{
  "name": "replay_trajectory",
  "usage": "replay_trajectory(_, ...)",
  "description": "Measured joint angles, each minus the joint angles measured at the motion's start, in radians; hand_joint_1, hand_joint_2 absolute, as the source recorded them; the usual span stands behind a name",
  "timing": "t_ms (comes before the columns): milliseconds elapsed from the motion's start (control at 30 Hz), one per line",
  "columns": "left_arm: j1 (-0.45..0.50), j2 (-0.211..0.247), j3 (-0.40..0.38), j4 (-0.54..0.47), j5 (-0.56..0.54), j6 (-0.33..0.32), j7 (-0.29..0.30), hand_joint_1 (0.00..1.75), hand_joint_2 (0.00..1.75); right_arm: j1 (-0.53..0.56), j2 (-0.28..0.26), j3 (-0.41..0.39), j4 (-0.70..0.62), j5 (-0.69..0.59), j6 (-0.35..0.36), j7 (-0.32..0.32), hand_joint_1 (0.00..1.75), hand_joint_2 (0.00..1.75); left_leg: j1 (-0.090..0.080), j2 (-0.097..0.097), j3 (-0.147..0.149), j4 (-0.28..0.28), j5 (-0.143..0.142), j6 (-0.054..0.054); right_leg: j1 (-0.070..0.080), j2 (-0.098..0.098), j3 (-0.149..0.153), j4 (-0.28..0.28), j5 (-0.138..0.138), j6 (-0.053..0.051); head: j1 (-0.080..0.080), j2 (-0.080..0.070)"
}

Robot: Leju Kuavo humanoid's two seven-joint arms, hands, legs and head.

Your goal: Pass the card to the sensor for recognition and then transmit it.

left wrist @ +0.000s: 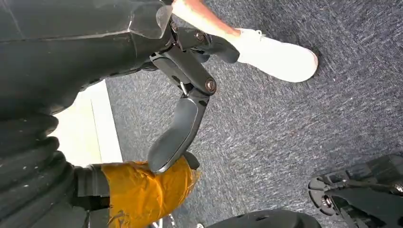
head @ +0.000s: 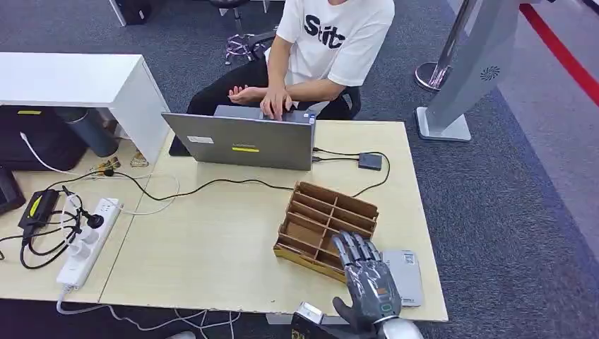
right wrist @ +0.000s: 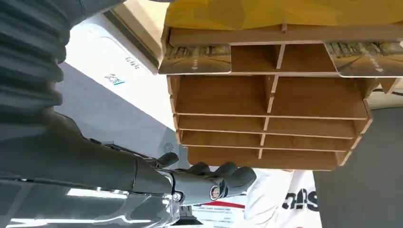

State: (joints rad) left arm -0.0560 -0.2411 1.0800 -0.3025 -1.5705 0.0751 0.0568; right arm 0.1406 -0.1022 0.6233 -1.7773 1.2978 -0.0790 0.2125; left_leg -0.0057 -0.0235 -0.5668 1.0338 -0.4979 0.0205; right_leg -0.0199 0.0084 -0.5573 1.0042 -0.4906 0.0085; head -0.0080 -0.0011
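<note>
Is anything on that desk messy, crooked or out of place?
Mostly tidy. The wooden card rack sits at an angle to the table edge, and loose cables tangle by the power strip on the left. Nothing looks spilled or broken.

Brown slotted wooden rack (head: 326, 227), matt, plain-cut board edges. Pale wood-grain tabletop (head: 212, 247), smooth, low sheen. Grey metal laptop lid (head: 240, 143), brushed, dull. White plastic power strip (head: 88, 244), smooth. Dark grey carpet (left wrist: 285, 123), rough, nubbly. Glossy printed cards (right wrist: 195, 59) in rack slots.
</note>
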Motion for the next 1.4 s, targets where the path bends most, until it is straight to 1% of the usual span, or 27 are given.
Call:
replay_trajectory(467,-0.001,0.001,0.0,0.0,0.0,0.0,0.0,0.0,1.75,-0.017,0.0,0.013,0.039,-0.01,0.0,-0.002,0.0,1.75,0.0,0.0,0.0,0.0,0.0,0.0,0.0,0.0,0.0,0.0,0.0,0.0,0.0,0.0)
replay_trajectory(933,-0.001,0.004,0.0,0.0,0.0,0.0,0.0,0.0,1.75,-0.019,0.0,0.018,0.052,-0.015,0.0,-0.002,0.0,1.75,0.0,0.0,0.0,0.0,0.0,0.0,0.0,0.0,0.0,0.0,0.0,0.0,0.0,0.0)
replay_trajectory(1400,-0.001,0.005,0.0,0.0,0.0,0.0,0.0,0.0,1.75,-0.02,0.0,0.019,0.077,-0.016,0.003,0.013,0.0,1.75,0.0,0.0,0.0,0.0,0.0,0.0,0.0,0.0,0.0,0.0,0.0,0.0,0.0,0.0)
